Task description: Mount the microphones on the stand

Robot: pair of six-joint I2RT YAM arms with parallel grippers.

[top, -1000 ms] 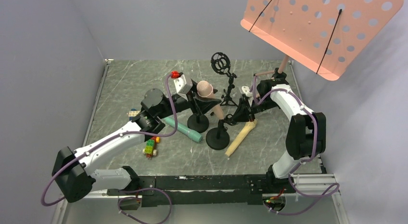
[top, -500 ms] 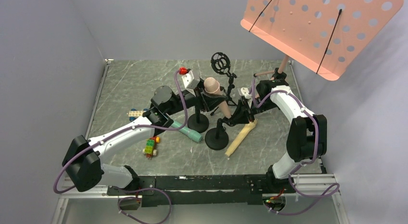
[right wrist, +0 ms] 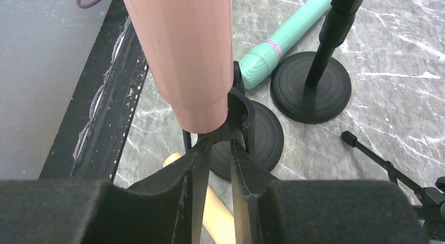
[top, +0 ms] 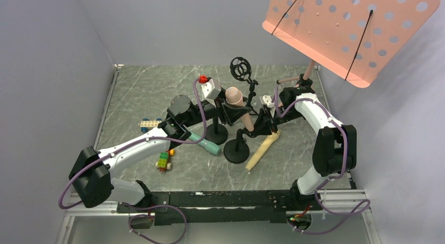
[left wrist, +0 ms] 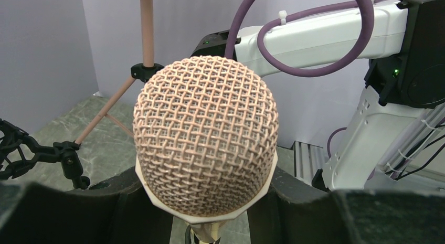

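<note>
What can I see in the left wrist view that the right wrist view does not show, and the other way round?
Only left wrist: the mesh head of the salmon-pink microphone and the right arm. Only right wrist: that microphone's handle end at the stand clip, the teal-green microphone lying flat, and two round bases. Both: the same pink microphone and the marble table.

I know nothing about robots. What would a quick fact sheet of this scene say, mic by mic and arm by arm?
Left tool: gripping pink mic just below its head
Pink mic: tail end at the stand clip
Right tool: at the clip, grip unclear
Teal mic: lying on table
Yellow mic: lying on table
</note>
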